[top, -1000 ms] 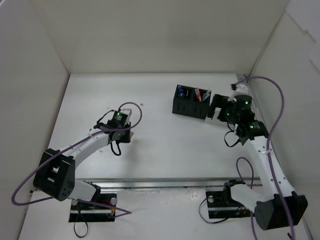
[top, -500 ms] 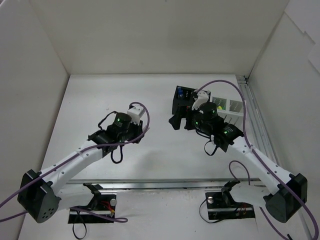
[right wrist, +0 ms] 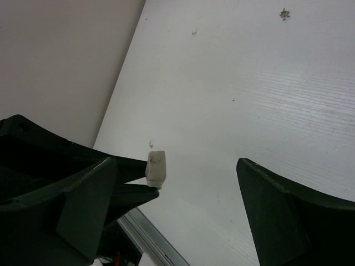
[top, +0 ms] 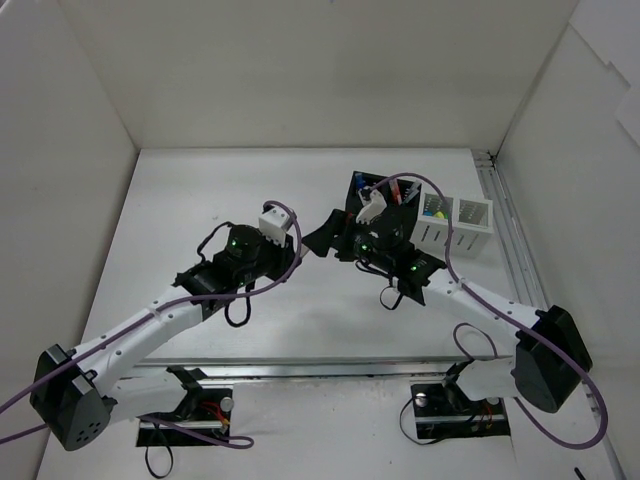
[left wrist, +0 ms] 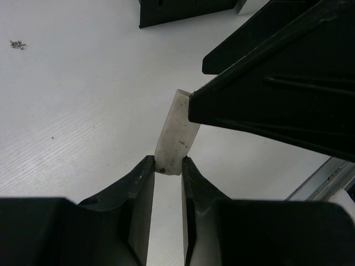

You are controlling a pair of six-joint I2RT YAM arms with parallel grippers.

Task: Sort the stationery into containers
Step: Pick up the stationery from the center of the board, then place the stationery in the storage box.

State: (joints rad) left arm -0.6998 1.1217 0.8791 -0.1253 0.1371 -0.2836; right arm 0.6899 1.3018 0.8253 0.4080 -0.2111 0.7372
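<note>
My left gripper (left wrist: pixel 168 163) is shut on a small beige eraser (left wrist: pixel 176 133) and holds it above the table; the top view shows this gripper (top: pixel 297 252) at the middle of the table. My right gripper (right wrist: pixel 177 194) is wide open and faces it, with the eraser (right wrist: pixel 156 168) between its fingers, close to the left one and apart from both. In the top view the right gripper (top: pixel 318 240) sits just left of the black organizer (top: pixel 385 200), which holds pens. The white slatted organizer (top: pixel 455 222) stands to its right with a green/yellow highlighter (top: pixel 436 212) inside.
The right arm covers part of the black organizer, whose edge shows at the top of the left wrist view (left wrist: pixel 183 8). White walls enclose the table on three sides. A metal rail (top: pixel 505 230) runs along the right edge.
The right arm swung left from beside the white organizer to face the left gripper. The left arm reached right toward the table's middle, carrying the eraser.
</note>
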